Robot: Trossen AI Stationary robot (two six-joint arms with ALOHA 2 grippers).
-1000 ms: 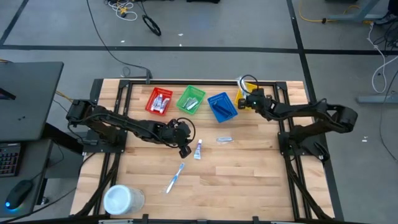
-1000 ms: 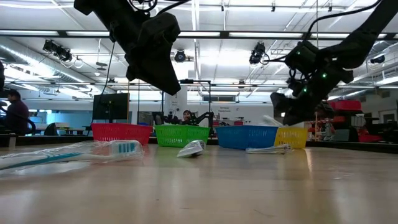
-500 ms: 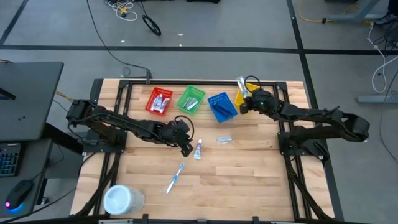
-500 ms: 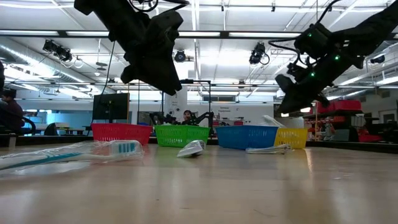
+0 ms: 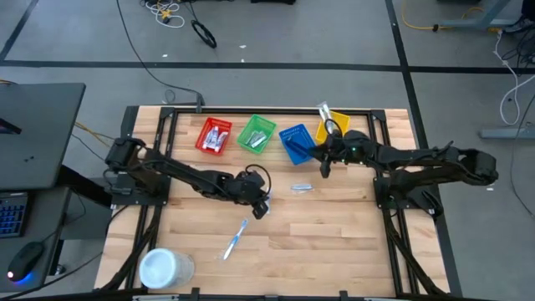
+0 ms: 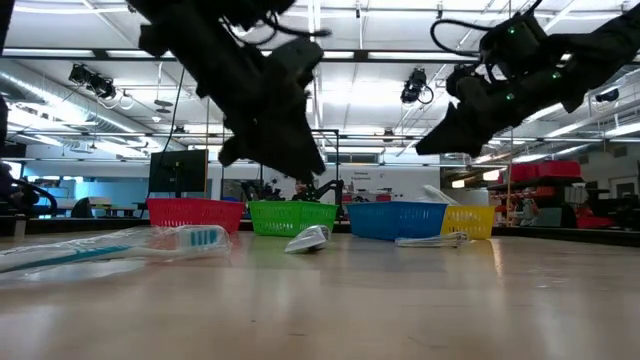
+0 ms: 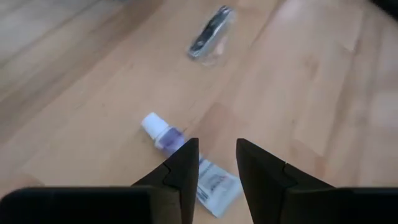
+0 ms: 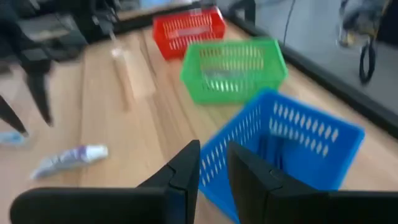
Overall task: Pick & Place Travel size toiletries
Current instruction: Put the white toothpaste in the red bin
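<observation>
A small white-and-purple tube (image 7: 176, 152) lies flat on the wooden table, its white cap (image 7: 151, 122) pointing away from my left gripper (image 7: 216, 155). That gripper stands open just above the tube's flat end, one fingertip (image 7: 185, 167) over it, without touching as far as shows. A clear packet with a silvery nail clipper lies to the right of the tube. A blue-and-white toothbrush (image 5: 236, 238) lies nearer the front. My right gripper (image 5: 324, 163) hovers open by the blue basket's near right corner, holding nothing.
Red (image 5: 214, 135), green (image 5: 257, 135), blue (image 5: 298, 142) and yellow (image 5: 332, 127) baskets stand in a row along the far edge, each holding items. A white item (image 5: 323, 111) sticks out of the yellow one. A white round tub (image 5: 165, 267) sits at the near left corner.
My left gripper has sunk and gone a little toward the near right, coming over the tube. My right gripper has drawn back from the yellow basket toward the near edge and the blue basket's corner, rising and rolling its wrist. Nothing on the table has moved.
</observation>
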